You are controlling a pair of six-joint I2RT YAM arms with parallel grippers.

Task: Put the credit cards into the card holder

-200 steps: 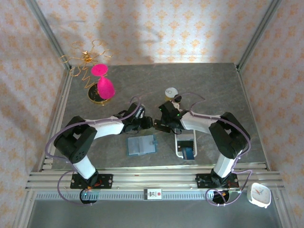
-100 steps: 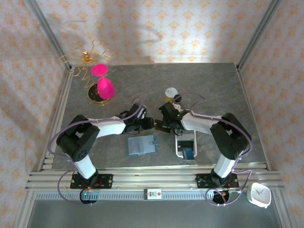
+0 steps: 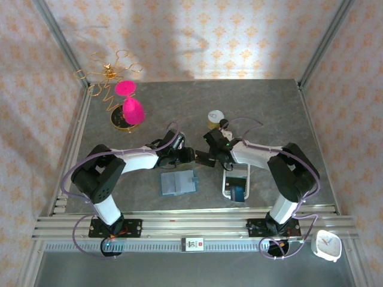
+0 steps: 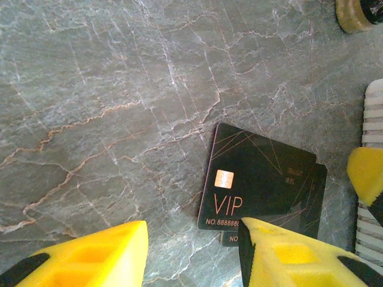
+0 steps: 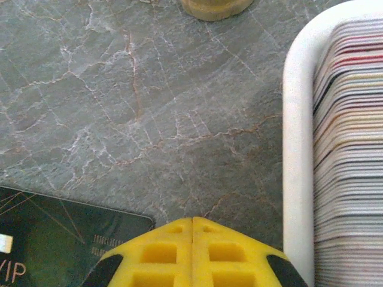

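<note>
Out in the middle of the grey marble-patterned table (image 3: 269, 107) the two arms have their heads nearly together. Under the left gripper (image 4: 192, 239) lie two black credit cards (image 4: 257, 185), one on top of the other and slightly askew. The top one has a gold chip, thin gold lines, a big "VIP" and below it "NO.8888", where the rest of the number runs under a yellow finger (the small gold print in its far corner is too fine for me to read). That gripper's jaws stand about halfway apart with nothing clamped between them; its right finger overlaps the cards' near edge. The right gripper (image 5: 192, 230) is closed tight, its yellow fingers pressed flat together and holding nothing, its tip just beside the corner of the same black card (image 5: 60, 239). Right next to it is the white tray (image 5: 294, 149), packed with filed cards (image 5: 350, 149) standing on edge, and a blue card (image 3: 239, 192) sits at the tray's near end. The teal card holder (image 3: 178, 183) lies flat on the table nearer the arm bases, between the two arms and apart from the black cards.
</note>
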